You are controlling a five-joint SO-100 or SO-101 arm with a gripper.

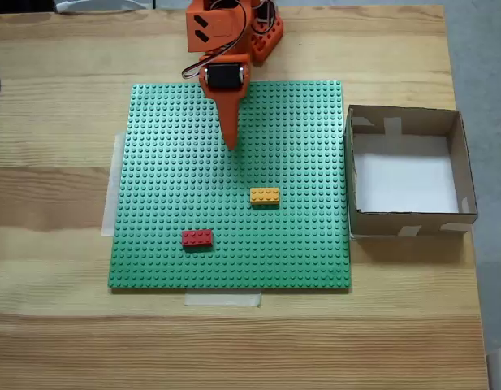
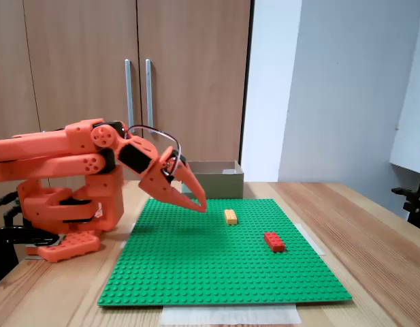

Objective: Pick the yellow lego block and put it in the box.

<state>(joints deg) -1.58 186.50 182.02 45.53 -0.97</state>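
Observation:
The yellow lego block [image 1: 265, 196] [image 2: 231, 216] lies flat on the green baseplate [image 1: 169, 203] [image 2: 196, 266], right of centre in the top-down fixed view. The box [image 1: 408, 221] [image 2: 220, 184], brown cardboard with a white floor, stands just off the plate's right edge in that view and holds nothing. My orange gripper [image 1: 231, 145] [image 2: 201, 206] hovers a little above the plate, its tip pointing down toward it, behind and to the left of the yellow block. Its jaws are together, with nothing between them.
A red brick [image 1: 196, 238] [image 2: 274, 241] lies on the plate nearer the front edge. The arm's orange base [image 1: 262, 36] [image 2: 60, 211] sits at the plate's far edge. Tape strips [image 1: 222, 299] hold the plate to the wooden table [image 1: 55, 325].

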